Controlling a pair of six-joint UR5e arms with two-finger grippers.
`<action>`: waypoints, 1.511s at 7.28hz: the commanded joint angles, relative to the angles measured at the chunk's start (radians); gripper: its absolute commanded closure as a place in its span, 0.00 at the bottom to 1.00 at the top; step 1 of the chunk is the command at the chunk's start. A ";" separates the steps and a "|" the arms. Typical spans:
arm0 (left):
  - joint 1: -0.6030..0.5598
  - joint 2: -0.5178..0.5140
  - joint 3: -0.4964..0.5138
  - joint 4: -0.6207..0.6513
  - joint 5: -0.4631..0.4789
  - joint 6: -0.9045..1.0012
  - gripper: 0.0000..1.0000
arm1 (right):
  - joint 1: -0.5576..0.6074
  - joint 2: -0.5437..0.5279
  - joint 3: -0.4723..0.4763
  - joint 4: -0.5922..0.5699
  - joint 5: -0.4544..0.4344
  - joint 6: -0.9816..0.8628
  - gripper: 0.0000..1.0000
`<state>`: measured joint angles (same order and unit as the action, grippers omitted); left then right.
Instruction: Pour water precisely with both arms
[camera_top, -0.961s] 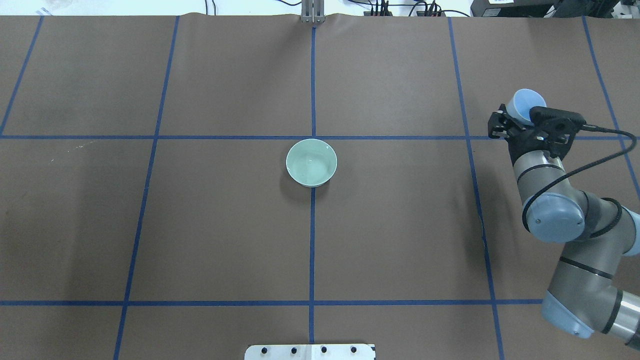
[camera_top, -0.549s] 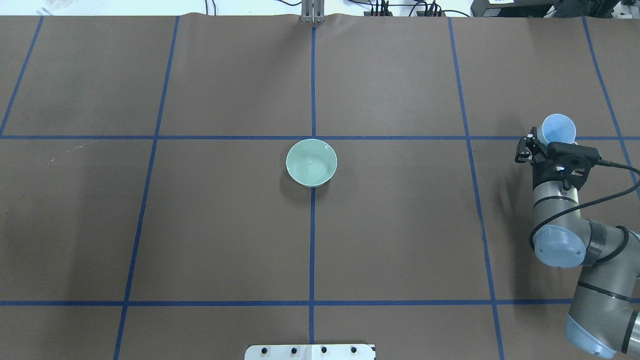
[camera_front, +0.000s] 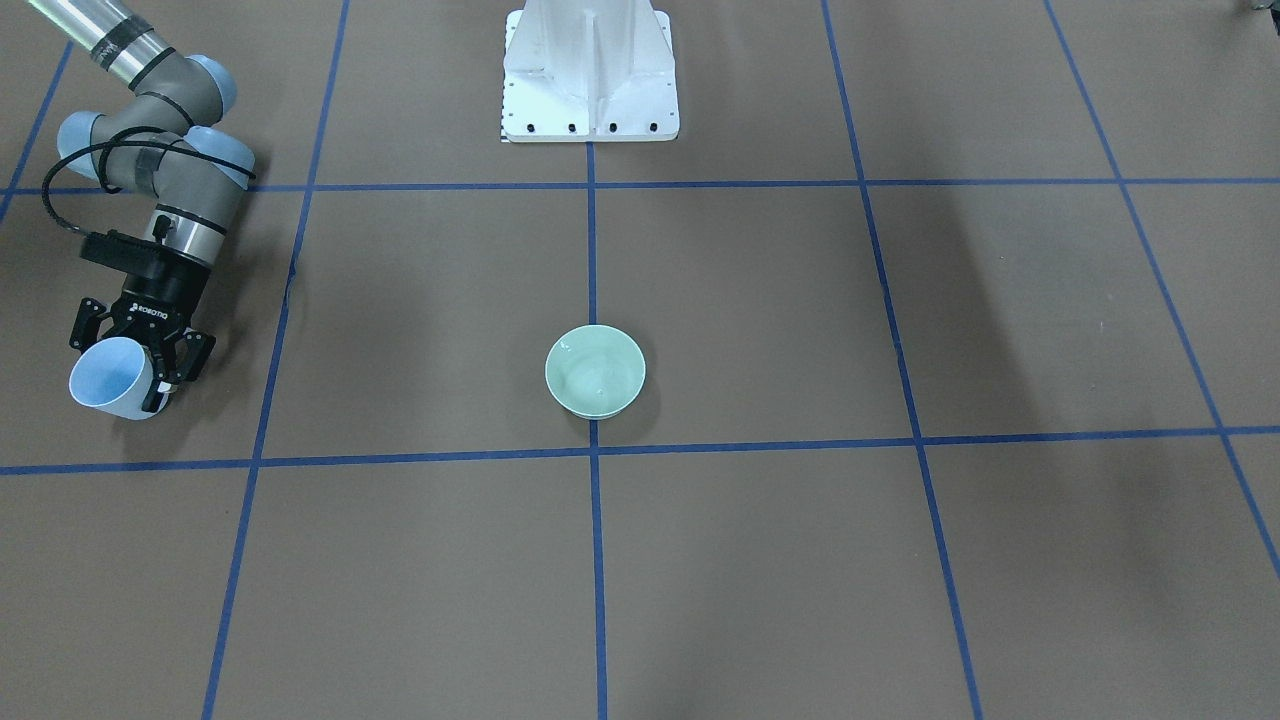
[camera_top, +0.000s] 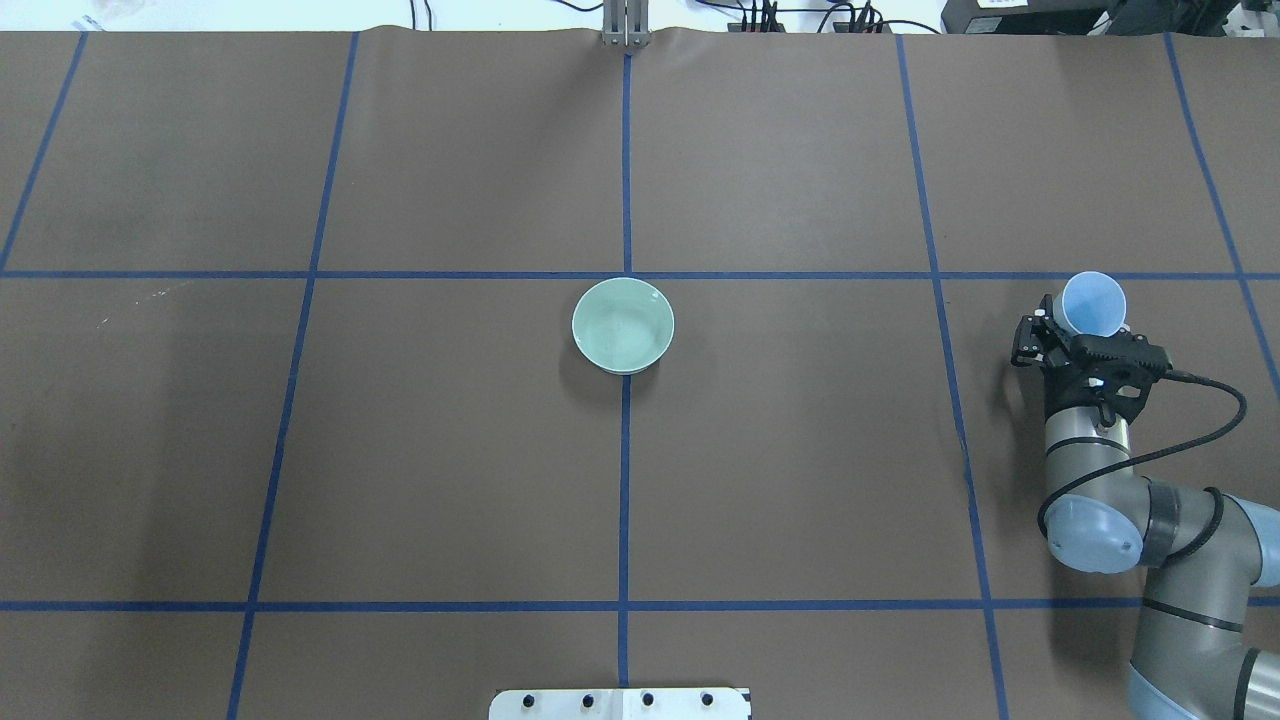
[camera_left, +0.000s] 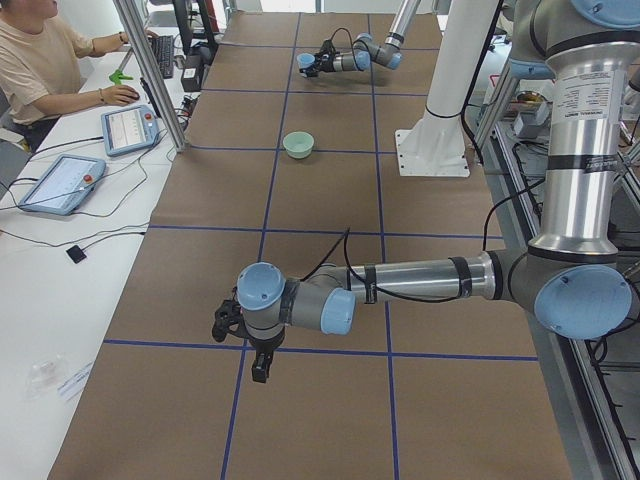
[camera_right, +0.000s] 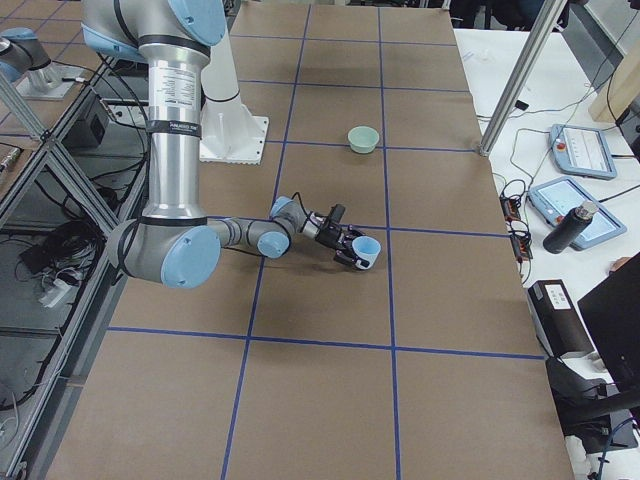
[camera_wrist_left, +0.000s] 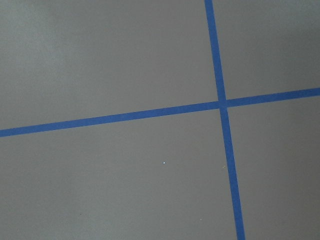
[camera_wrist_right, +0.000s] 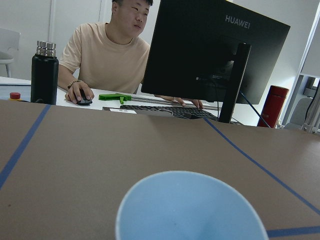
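The right arm (camera_top: 1180, 560) enters from the right end of the table (camera_top: 450, 450) and reaches toward the far side; the right gripper (camera_top: 1083, 325) is clamped on a light-blue cup (camera_top: 1093, 303), one black finger on each side of the cup wall; the cup is tilted, its mouth turned toward the far side and partly upward, and it hangs low over the brown surface just on the near side of the far cross line of blue tape (camera_top: 800, 275); in the right wrist view the cup rim fills the lower edge, and the little of the interior that shows appears dry. The pale green bowl (camera_top: 623, 325) stands upright at the table centre, on the central tape line and just on the near side of its crossing with the same cross line; bowl and cup are well apart. The left arm (camera_left: 420, 280) lies stretched low over the left end of the table; the left gripper (camera_left: 228, 322) shows only in the side view from the left, its jaws wide open; the left wrist view shows only bare brown surface and a tape crossing. The white pedestal (camera_front: 590, 75) stands at the near edge, in line with the bowl. Beyond the far edge a person (camera_wrist_right: 107, 50) sits at a desk with a hand on a mouse, beside a black monitor (camera_wrist_right: 210, 50) and a dark bottle (camera_wrist_right: 44, 72).
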<state>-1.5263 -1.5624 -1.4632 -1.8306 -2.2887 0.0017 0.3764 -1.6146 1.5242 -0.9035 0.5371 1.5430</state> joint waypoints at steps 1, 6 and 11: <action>0.000 -0.002 0.000 0.001 0.000 0.000 0.00 | -0.005 0.002 -0.013 0.000 -0.009 0.009 0.01; 0.000 -0.002 0.001 0.001 0.000 0.000 0.00 | 0.018 0.002 0.039 0.002 -0.052 0.000 0.01; 0.002 -0.004 0.012 0.001 0.000 0.000 0.00 | 0.117 -0.034 0.120 0.000 -0.123 -0.073 0.01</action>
<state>-1.5249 -1.5657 -1.4539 -1.8296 -2.2887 0.0015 0.4579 -1.6478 1.6234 -0.9030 0.4112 1.5226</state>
